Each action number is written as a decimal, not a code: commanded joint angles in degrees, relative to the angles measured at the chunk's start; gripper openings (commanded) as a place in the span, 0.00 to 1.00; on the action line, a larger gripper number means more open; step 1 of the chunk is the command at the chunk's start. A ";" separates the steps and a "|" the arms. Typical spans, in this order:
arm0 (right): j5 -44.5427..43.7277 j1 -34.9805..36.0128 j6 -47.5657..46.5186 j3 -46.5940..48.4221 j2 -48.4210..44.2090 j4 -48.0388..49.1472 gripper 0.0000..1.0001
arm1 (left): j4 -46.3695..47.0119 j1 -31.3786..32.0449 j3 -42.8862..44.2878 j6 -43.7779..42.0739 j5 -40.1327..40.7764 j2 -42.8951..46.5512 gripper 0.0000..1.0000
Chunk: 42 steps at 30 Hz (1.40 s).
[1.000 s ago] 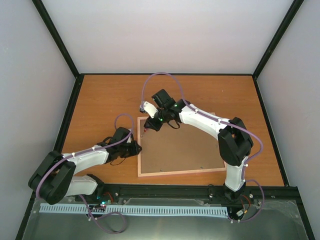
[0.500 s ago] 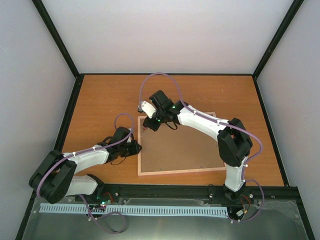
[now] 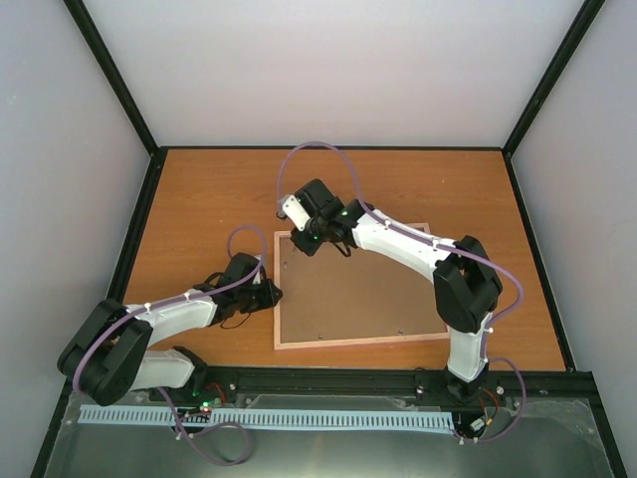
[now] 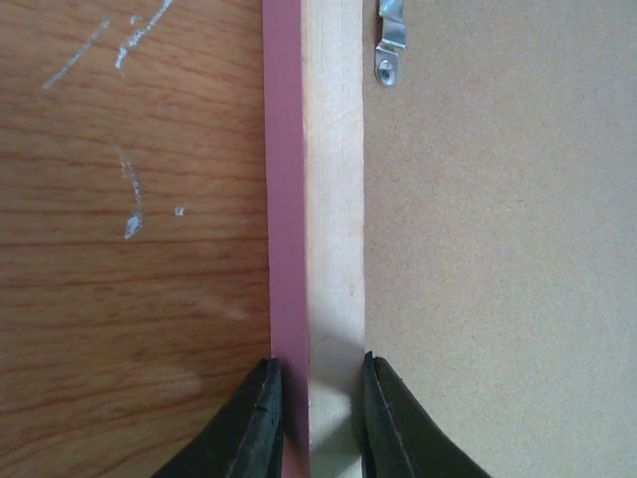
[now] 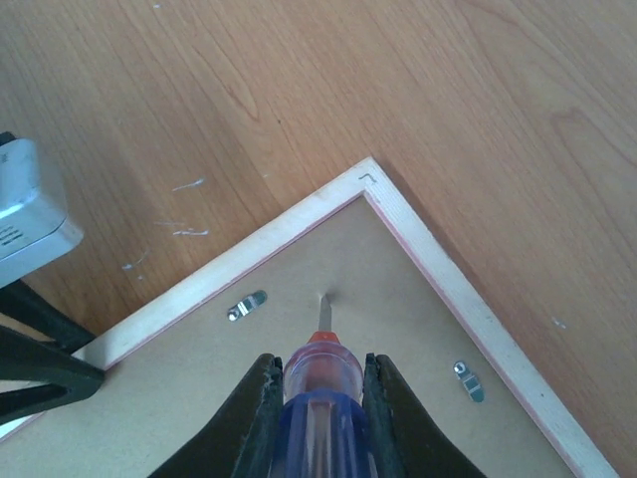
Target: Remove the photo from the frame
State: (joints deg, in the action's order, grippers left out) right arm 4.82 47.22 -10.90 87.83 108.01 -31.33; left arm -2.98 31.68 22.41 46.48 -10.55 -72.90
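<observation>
The frame [image 3: 276,319] lies face down on the table with its brown board back [image 3: 368,294] up. The photo is hidden under that board. My left gripper [image 3: 271,296] is shut on the frame's left rail [image 4: 318,199], one finger on the pink outer side and one on the inner side [image 4: 320,383]. My right gripper [image 3: 307,242] is shut on the purple-handled screwdriver [image 5: 320,408]. The screwdriver's flat tip [image 5: 324,311] is held over the board just inside the frame's far-left corner [image 5: 370,179].
Small metal turn clips sit on the board by the rails [image 5: 247,305] [image 5: 468,380] [image 4: 391,40]. The left arm's wrist [image 5: 25,214] shows at the left of the right wrist view. Black posts and grey walls [image 3: 100,100] border the wooden table [image 3: 199,199].
My right gripper has shifted a little toward the frame's far-left corner, carrying the screwdriver. The left gripper and the frame have not moved.
</observation>
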 commanded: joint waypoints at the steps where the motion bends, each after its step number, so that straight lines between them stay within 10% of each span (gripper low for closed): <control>1: 4.02 -0.07 -1.35 -0.48 -3.99 -3.30 0.03 | -1.04 0.31 -0.99 1.72 0.35 -0.94 0.01; 19: 13.30 -0.66 -21.30 -21.53 -29.60 -12.63 0.03 | -1.94 0.31 -1.11 1.60 1.01 1.83 0.01; 42: 25.62 0.89 -29.38 -23.67 -27.41 -21.95 0.03 | -2.45 0.29 -0.33 1.03 1.58 2.18 0.01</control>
State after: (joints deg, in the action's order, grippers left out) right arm 28.62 47.27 -39.79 64.53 79.13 -53.98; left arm -4.16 31.88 21.91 46.63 -9.21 -71.26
